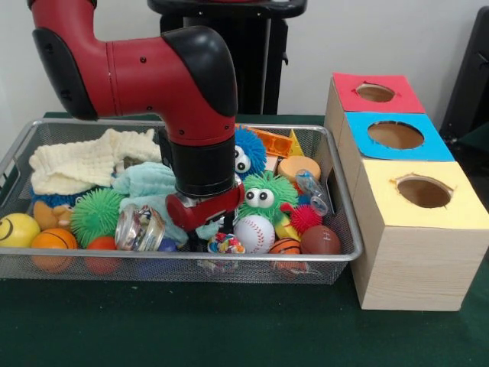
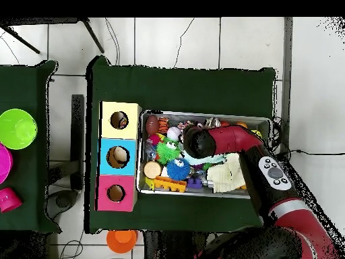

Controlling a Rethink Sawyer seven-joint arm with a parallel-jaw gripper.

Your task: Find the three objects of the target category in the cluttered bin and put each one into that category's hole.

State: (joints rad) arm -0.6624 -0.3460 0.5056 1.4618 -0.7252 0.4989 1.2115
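Note:
The wire-mesh bin (image 1: pixel 229 258) stands on the green table, full of toys; in the overhead view its rim (image 2: pixel 202 195) lies right of the boxes. My gripper (image 1: pixel 212 235) is lowered into the bin's front middle, below the red wrist. One small printed cloth bundle (image 1: pixel 226 244) lies right at the gripper's tips, next to a baseball (image 1: pixel 254 233). I cannot tell whether the gripper holds it. Another printed bundle lies left of the gripper. The yellow-ringed hole (image 1: pixel 424 191) is in the nearest wooden box, right of the bin; in the overhead view this hole (image 2: pixel 119 120) is the top one.
A cream cloth (image 1: pixel 84 160) and a mint cloth (image 1: pixel 149 183) lie left of the arm. A green furry toy (image 1: pixel 263 197), a blue furry toy (image 1: pixel 248 151), a green spiky ball (image 1: pixel 95 214) and several small balls crowd the bin. The blue-ringed hole (image 1: pixel 395 135) and the red-ringed hole (image 1: pixel 375 92) sit behind the yellow one.

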